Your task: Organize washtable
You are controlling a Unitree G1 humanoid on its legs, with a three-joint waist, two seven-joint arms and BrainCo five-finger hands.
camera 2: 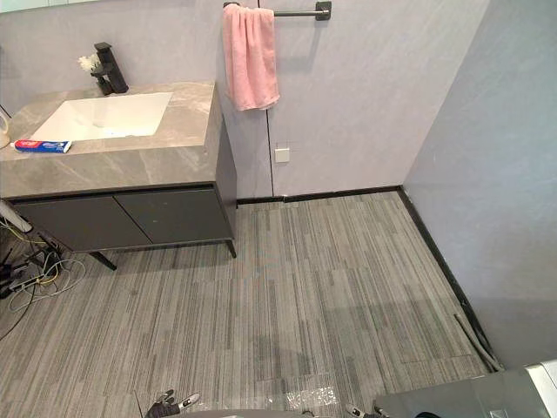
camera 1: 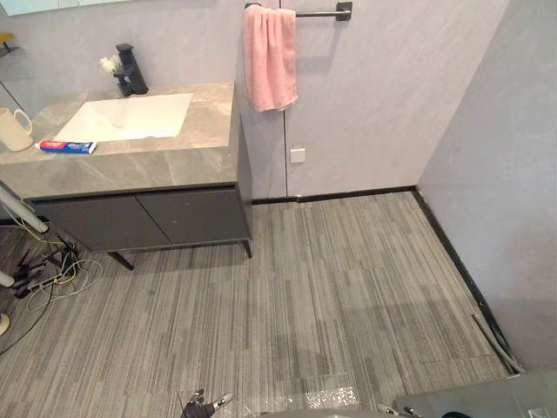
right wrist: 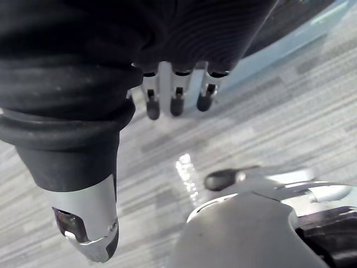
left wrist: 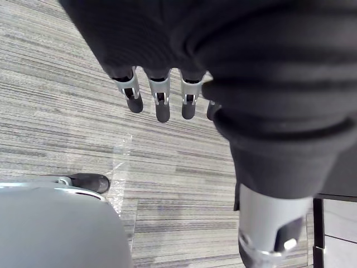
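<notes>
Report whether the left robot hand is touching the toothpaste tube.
Apart. The left eye view shows the toothpaste tube on the counter and the left robot hand low over the floor, far from it.

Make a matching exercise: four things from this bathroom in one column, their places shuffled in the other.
1. pink cloth towel
2. red, white and blue toothpaste tube
3. cream ceramic mug
4. black metal faucet

A. behind the white basin
B. on the dark wall rail
C. standing left of basin
D. lying at basin's front left corner

Pairs: 1-B, 2-D, 3-C, 4-A
</notes>
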